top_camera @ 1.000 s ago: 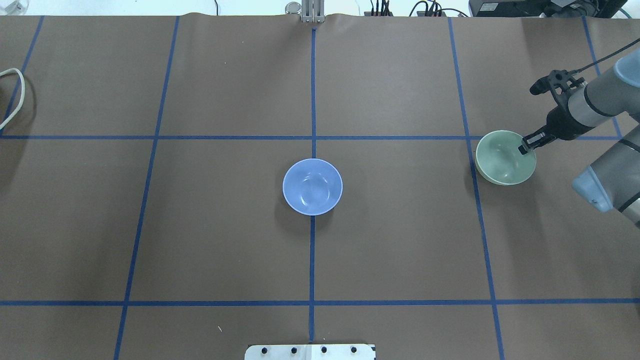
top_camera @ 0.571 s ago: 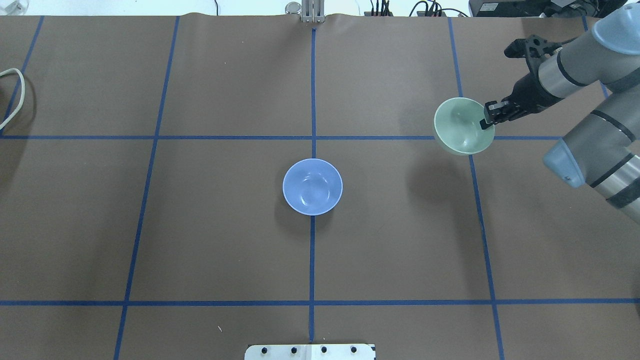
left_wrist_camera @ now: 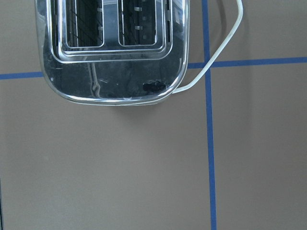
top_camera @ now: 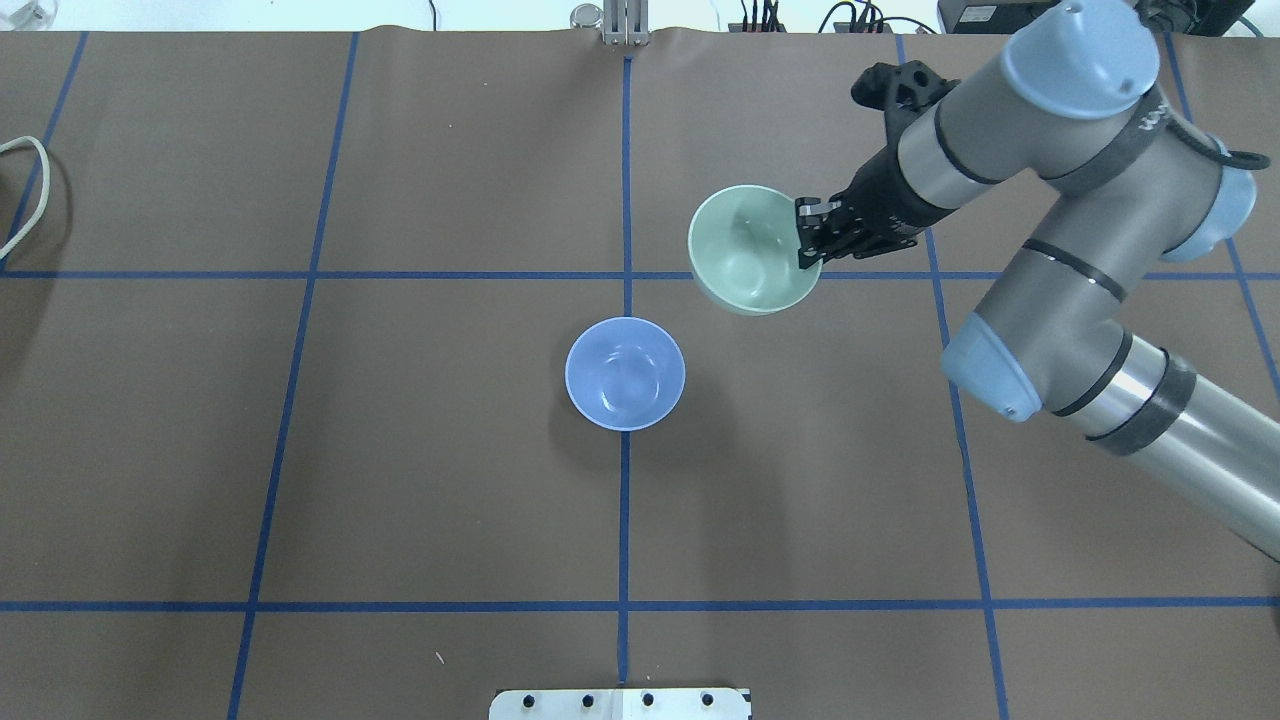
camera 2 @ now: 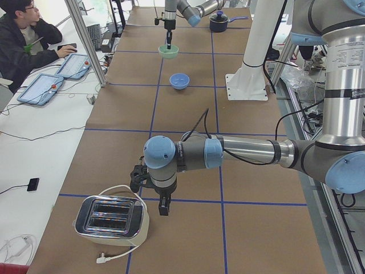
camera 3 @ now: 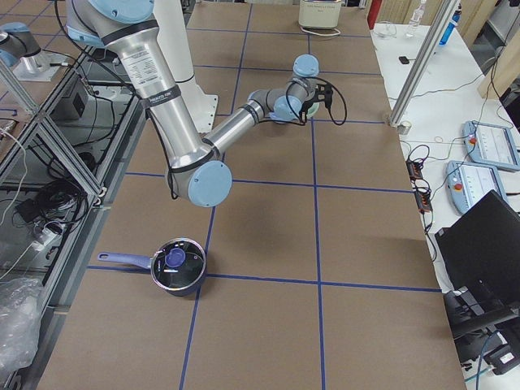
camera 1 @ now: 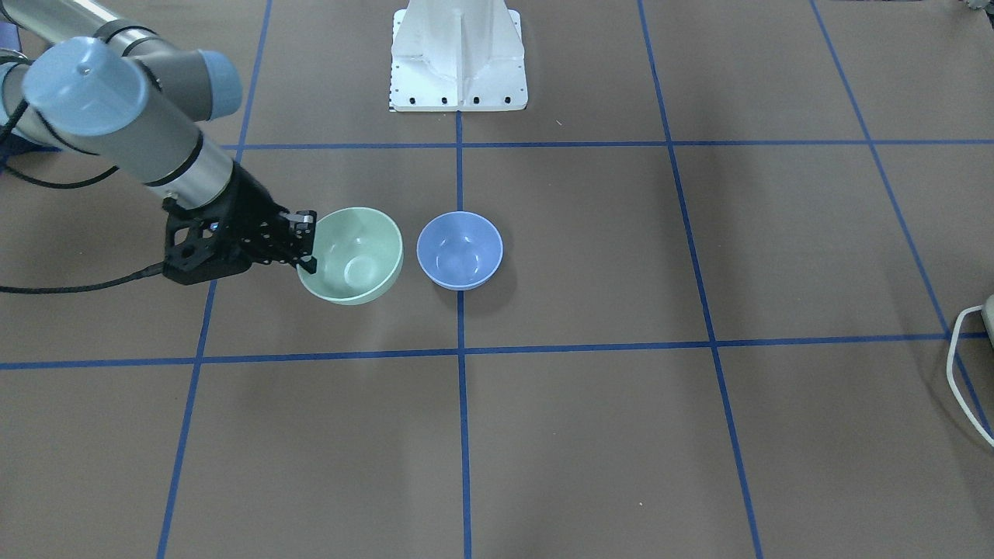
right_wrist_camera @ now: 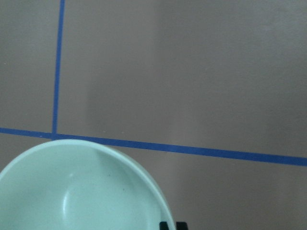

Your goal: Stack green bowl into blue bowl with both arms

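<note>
- The right claw (top_camera: pixel 808 235) is pinched shut on the rim of the green bowl (top_camera: pixel 745 250). One finger is inside the bowl and one is outside.
- The green bowl is held up in the air, off the tabletop (top_camera: pixel 400 480). Its open side faces up and nothing is in it.
- The blue bowl (top_camera: pixel 625 373) sits on the tabletop, right on a blue tape line (top_camera: pixel 624 520). Its open side faces up too, and it has nothing in it.
- From overhead, the green bowl is near the blue bowl but not over it. It is farther from the robot and toward the robot's right. The two bowls do not touch.
- The right arm (top_camera: pixel 1060 300) reaches in from the robot's right side and bends toward the middle.
- The left arm (camera 2: pixel 239 151) is far from both bowls, at the other end of the tabletop.
- The left claw (camera 2: pixel 163 206) points down, just beside a shiny toaster (camera 2: pixel 111 220). It is wide open.
- A white cord (left_wrist_camera: pixel 211 67) curls by the toaster.
</note>
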You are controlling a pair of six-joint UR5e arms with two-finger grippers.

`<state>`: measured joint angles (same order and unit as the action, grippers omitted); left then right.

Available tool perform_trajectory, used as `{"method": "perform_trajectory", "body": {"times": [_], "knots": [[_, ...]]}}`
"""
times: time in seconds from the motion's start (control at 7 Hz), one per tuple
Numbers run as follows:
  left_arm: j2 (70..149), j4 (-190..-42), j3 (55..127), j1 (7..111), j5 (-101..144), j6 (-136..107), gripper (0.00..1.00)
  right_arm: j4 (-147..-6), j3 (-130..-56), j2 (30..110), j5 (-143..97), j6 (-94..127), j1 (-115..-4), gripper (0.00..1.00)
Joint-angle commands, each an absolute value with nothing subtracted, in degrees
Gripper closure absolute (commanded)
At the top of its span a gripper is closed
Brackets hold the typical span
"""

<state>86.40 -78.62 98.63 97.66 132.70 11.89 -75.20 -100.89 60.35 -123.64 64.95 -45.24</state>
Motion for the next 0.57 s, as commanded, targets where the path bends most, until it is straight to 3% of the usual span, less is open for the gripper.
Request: {"method": "perform_trajectory", "body": {"times": [0.0,0.43], "knots": [[86.13,-79.1,98.53,97.56,132.71,11.6,0.02,-81.03,-101.52,54.42,-112.89,72.29,-35.46,1.0],[86.13,-79.1,98.44,97.56,132.8,11.51,0.02,-80.6,-94.95,50.72,-107.24,74.27,-30.5,1.0]]}}
